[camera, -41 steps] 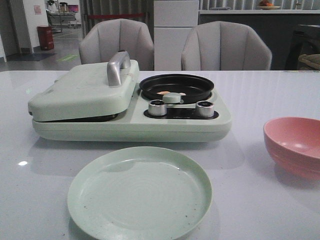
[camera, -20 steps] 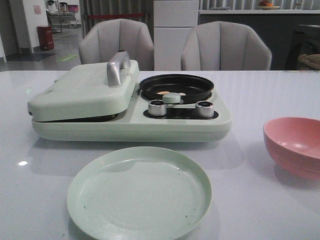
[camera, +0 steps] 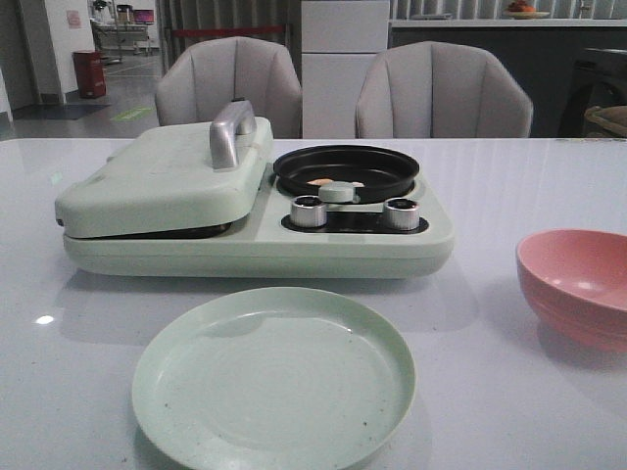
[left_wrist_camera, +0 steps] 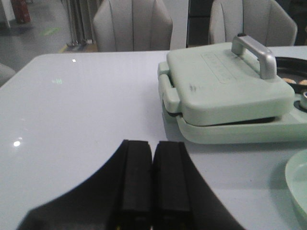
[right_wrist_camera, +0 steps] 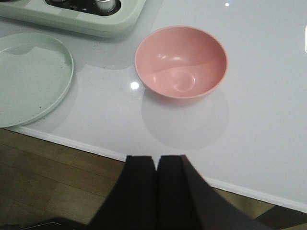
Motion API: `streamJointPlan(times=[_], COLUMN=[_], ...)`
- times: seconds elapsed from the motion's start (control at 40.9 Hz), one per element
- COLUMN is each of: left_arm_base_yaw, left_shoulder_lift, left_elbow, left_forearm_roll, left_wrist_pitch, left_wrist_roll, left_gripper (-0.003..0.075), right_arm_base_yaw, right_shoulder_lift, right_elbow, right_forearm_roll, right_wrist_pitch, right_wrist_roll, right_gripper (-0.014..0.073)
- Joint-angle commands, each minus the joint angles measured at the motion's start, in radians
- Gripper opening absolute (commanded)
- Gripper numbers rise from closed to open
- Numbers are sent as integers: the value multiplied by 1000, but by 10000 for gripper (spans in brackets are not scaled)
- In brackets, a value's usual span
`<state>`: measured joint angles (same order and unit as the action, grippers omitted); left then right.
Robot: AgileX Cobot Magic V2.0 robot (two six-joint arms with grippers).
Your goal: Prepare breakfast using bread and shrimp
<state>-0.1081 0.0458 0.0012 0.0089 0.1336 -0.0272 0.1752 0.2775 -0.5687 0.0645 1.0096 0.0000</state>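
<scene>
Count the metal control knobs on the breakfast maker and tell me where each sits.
2. The left knob and the right knob sit on the front panel, below the black pan, either side of its mint-green handle knob.

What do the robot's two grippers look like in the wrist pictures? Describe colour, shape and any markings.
Left gripper and right gripper look alike: two flat, matte black, block-like fingers side by side, widening into a curved black body. No cables or clear markings show. The arms themselves are out of view.

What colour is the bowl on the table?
Pink; the bowl shows best in the right wrist view.
</scene>
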Motion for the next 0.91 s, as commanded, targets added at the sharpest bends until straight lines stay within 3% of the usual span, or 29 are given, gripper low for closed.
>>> streamJointPlan(times=[0.0,0.881], left_arm_base_yaw=[18,59], left_shoulder_lift=[-20,-67], left_elbow=[24,31], left_forearm_roll=[-9,-9], left_wrist_pitch=[-217,-260], left_wrist_roll=[-10,-10], left_gripper=[102,101], right_arm_base_yaw=[4,4], right_shoulder_lift=[11,11], right_elbow=[-26,-26], right_forearm_roll=[0,-2], right_wrist_pitch=[-73,-74], right_wrist_roll=[-6,-6], right_gripper=[35,35])
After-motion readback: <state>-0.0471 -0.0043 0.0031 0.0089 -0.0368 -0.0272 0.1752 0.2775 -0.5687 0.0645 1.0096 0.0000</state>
